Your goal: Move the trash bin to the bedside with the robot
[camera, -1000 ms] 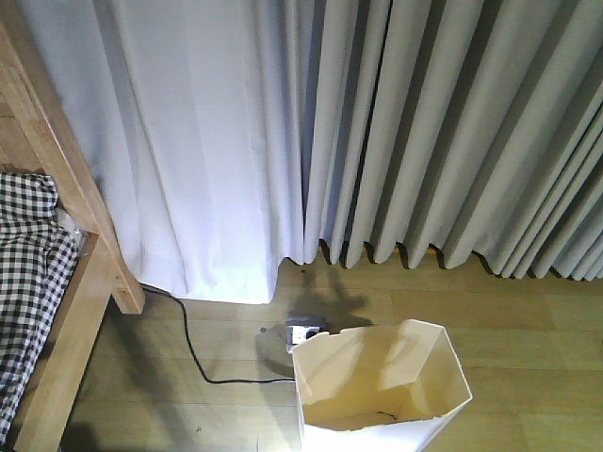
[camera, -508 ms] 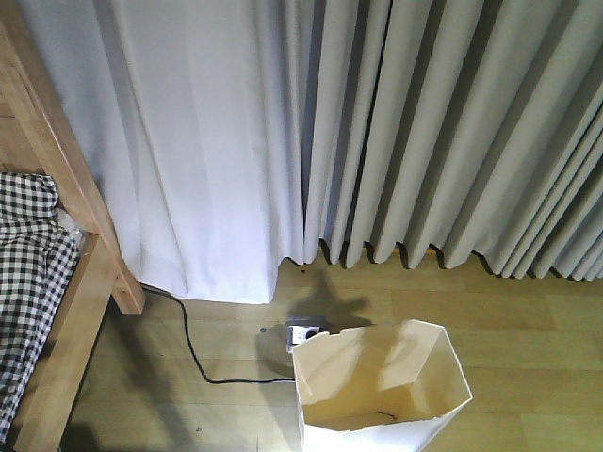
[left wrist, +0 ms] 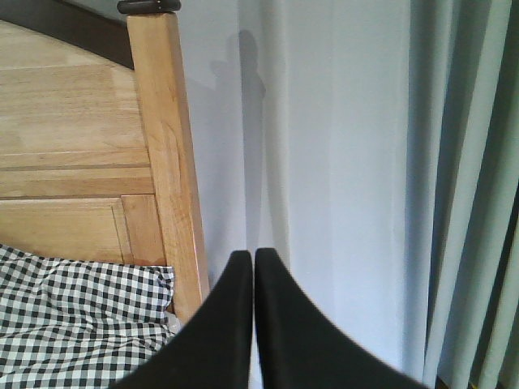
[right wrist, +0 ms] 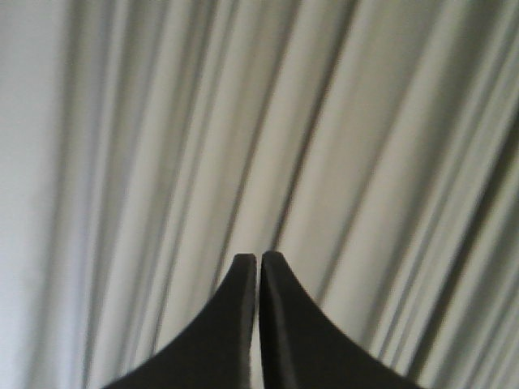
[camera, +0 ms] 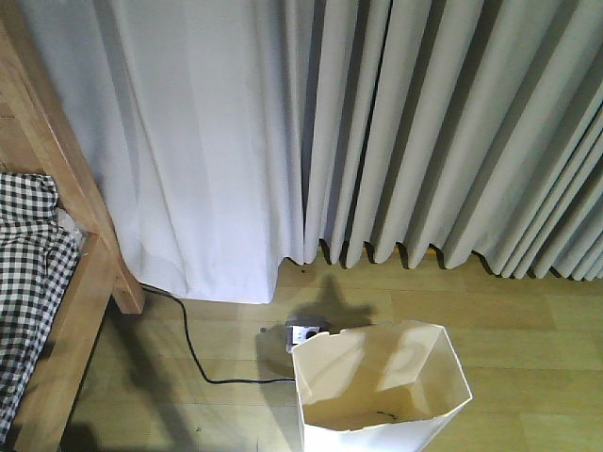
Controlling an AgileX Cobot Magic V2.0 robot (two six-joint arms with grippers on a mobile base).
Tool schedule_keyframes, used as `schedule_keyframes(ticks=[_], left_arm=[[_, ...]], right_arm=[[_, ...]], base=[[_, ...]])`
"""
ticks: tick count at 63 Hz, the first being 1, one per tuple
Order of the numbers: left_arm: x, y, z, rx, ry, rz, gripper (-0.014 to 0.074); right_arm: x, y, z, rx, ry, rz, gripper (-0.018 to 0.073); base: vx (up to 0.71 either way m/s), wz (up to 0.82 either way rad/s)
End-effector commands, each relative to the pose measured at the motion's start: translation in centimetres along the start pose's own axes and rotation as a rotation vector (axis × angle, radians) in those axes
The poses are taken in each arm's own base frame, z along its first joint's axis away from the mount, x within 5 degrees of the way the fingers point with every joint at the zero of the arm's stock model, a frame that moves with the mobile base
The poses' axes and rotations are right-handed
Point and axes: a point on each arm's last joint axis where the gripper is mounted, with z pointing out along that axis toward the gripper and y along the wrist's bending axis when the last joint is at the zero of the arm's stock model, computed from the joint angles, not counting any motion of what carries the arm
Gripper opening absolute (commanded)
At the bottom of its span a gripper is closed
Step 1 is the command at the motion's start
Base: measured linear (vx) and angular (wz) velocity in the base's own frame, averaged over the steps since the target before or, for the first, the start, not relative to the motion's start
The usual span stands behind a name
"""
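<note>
Looking like the push-to-bed step, both grippers, left (left wrist: 253,258) and right (right wrist: 259,261), pinched closed on nothing, so the white thin-walled plastic octagonal trash bin (camera: 382,386) probably needs nudging left toward the light wooden checked-bedding bed frame (camera: 89,273).

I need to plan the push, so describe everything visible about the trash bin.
The trash bin is white, thin-walled plastic with a cut-corner rim, open-topped and upright on the wooden floor. Its lower part is cut off by the frame edge. Inside looks nearly empty, with a small dark speck at the bottom. It stands right of the bed frame, apart from it, near a white socket. Nothing grips it.
</note>
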Motion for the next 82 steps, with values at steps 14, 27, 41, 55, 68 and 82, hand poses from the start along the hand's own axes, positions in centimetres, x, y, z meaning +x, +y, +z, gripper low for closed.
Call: schedule_keyframes(ticks=[14,27,41,55,68,82], left_arm=[[-1.5,-0.1,-0.2,0.011,-0.102,-0.007,-0.0006],[-1.5,-0.1,-0.2,0.011,-0.102,-0.007,-0.0006],[-1.5,-0.1,-0.2,0.011,-0.102,-0.007,-0.0006],[-1.5,-0.1,-0.2,0.011,-0.102,-0.007,-0.0006],[-1.5,-0.1,-0.2,0.011,-0.102,-0.007,-0.0006],[-1.5,-0.1,-0.2,0.011,-0.102,-0.007,-0.0006]], right_arm=[[4.6,0.4,-0.4,0.064,-0.11,0.086,-0.0009],[5.9,0.6,-0.5,0.062,-0.082,0.139,-0.0009],[5.9,0.6,-0.7,0.062,-0.091,0.171,-0.0009],[5.8,1.1,-0.7,-0.025,-0.099,0.155,-0.0009],[5.8,1.2,-0.7,-0.04,-0.1,0.179,-0.0009],[5.8,1.2,-0.7,-0.04,-0.1,0.161,-0.0009]], base=[[0.0,0.0],[0.0,0.0],[0.0,0.0],[0.0,0.0],[0.0,0.0],[0.0,0.0]])
